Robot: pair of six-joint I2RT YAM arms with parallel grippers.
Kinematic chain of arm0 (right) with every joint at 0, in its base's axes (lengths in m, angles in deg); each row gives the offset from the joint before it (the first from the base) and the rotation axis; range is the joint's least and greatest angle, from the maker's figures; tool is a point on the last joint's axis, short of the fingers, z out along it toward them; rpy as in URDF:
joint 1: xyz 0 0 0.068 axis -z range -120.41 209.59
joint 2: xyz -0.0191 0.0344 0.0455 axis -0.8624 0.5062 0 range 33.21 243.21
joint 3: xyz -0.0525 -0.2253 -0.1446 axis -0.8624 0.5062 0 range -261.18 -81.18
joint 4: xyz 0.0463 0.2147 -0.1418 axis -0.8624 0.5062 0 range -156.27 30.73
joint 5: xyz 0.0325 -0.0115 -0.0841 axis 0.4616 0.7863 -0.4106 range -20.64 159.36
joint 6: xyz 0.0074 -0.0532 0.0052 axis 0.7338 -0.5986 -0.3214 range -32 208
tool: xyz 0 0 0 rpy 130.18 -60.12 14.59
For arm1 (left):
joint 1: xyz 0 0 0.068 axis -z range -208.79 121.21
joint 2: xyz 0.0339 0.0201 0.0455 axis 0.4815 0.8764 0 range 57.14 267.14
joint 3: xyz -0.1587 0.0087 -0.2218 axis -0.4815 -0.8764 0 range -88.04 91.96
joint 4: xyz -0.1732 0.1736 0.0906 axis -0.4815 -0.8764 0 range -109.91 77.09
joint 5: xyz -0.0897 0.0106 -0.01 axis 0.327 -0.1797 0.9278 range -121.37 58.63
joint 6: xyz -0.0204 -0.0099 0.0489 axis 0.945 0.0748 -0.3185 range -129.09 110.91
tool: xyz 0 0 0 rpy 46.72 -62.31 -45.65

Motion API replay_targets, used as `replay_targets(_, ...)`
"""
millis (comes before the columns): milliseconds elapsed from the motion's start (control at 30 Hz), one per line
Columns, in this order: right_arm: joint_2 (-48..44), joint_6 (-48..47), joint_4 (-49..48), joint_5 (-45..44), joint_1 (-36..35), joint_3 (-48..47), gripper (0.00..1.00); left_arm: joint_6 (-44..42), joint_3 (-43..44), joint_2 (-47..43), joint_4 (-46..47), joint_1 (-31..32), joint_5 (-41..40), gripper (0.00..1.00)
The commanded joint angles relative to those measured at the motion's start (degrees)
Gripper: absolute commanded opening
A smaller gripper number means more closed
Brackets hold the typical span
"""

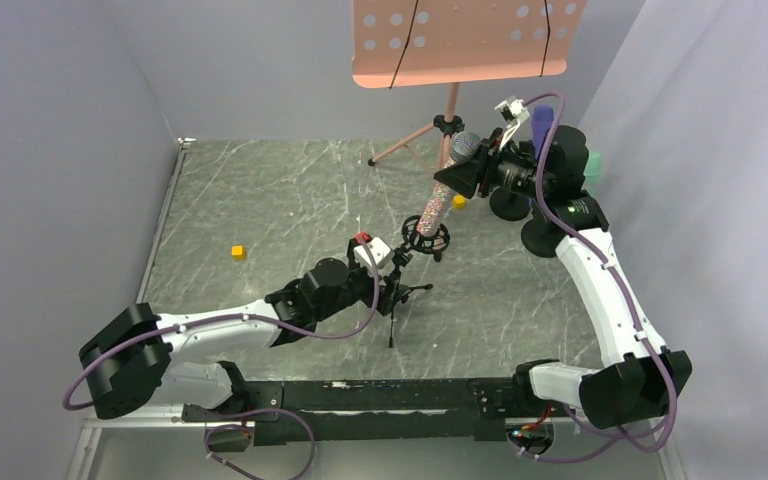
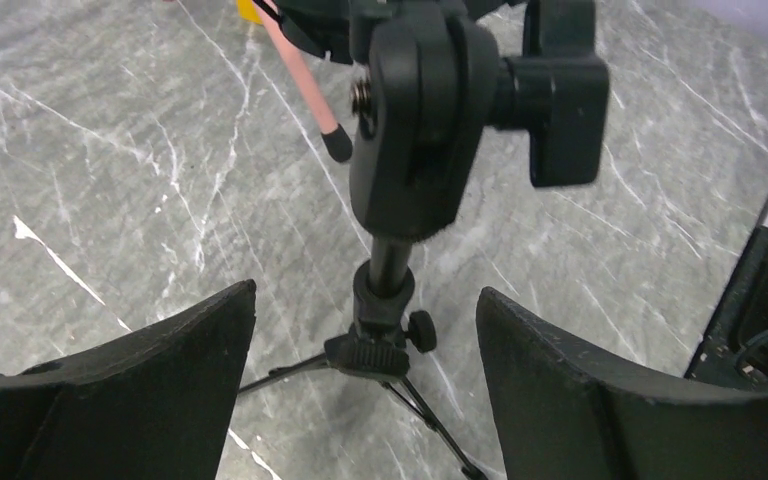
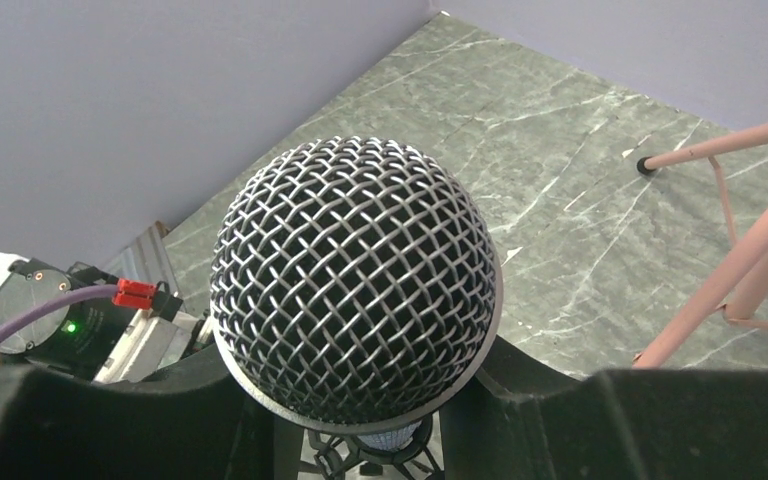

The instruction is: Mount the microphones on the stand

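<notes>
two hands team up: the right hand (image 1: 468,172) grips the glittery microphone (image 1: 438,205) to push it into the tripod stand (image 2: 415,130), while the left hand (image 2: 365,292) sits open around its pole (image 2: 390,255) to steady it.

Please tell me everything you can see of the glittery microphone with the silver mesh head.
The glittery microphone has a pinkish-brown sparkling body and a round silver wire-mesh head. It is tilted, head uppermost, with its tail at the black ring mount. The right gripper is shut on it near the head.
</notes>
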State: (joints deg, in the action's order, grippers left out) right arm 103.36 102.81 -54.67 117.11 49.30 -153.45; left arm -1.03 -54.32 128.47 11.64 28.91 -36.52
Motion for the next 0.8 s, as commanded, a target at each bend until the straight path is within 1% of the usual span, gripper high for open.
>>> replay_targets(0,2.0,2.3,13.5,0.0,-0.7,-0.3,0.0,-1.5,3.7,2.0,3.7,0.5,-4.4,0.82)
replay_targets(133,3.6,-4.5,19.2,0.1,-0.9,-4.2,0.0,-2.0,4.5,3.5,3.2,0.5,-5.0,0.76)
replay_targets(267,5.3,-9.0,20.9,7.5,-1.0,-5.3,0.0,-2.3,4.8,4.1,2.2,0.5,-5.0,0.67)
replay_targets(300,5.5,-10.6,21.0,8.9,-1.1,-5.6,0.0,-2.3,4.8,4.2,2.1,0.5,-4.9,0.63)
replay_targets(333,5.9,-12.8,22.3,9.6,-1.4,-6.0,0.0,-2.3,4.7,4.1,2.0,0.5,-4.9,0.55)
replay_targets(367,6.5,-14.8,23.7,9.5,-1.7,-6.9,0.0,-2.3,4.7,4.2,1.9,0.5,-4.9,0.45)
replay_targets(400,6.9,-16.7,24.7,9.7,-1.9,-7.4,0.0,-2.1,4.6,4.2,1.8,0.5,-4.9,0.4)
replay_targets(467,7.8,-19.6,26.2,9.8,-2.4,-7.9,0.0,-1.9,4.3,4.3,2.0,0.5,-4.7,0.38)
replay_targets(667,7.7,-19.2,23.9,12.0,-3.2,-4.3,0.0,-1.9,4.5,5.1,2.0,0.4,-2.8,0.25)
replay_targets(767,7.3,-16.1,19.6,13.2,-3.9,-0.5,0.0,-1.9,4.1,5.4,2.4,0.5,-2.3,0.21)
